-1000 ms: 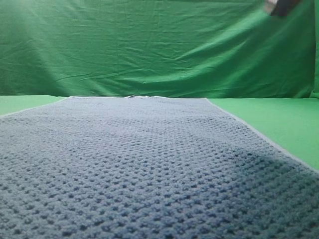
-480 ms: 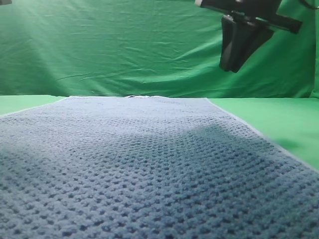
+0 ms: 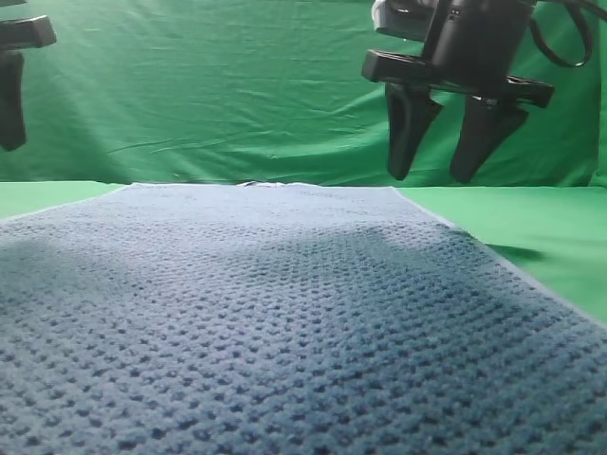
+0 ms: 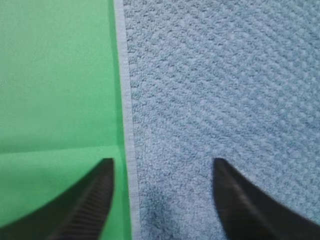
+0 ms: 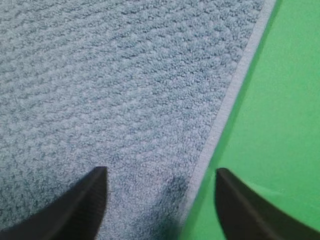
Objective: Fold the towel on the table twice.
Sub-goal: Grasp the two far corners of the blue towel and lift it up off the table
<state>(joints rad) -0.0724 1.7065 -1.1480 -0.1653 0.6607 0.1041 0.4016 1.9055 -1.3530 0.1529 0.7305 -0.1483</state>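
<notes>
Both tools have come lower since the earlier frame, their jaws now spread. Right tool [image 3: 444,176] hangs over the towel's [image 3: 285,313] far right corner, fingers wide, holding nothing; left tool [image 4: 162,165] shows at the far left edge of the high view, one finger visible there. Wrist views: each tool straddles a pale hem [image 4: 129,130], jaws apart, above the cloth. Towel lies flat on the table [image 3: 541,237], filling most of it. Wrinkled green backdrop [image 3: 209,85] behind.
</notes>
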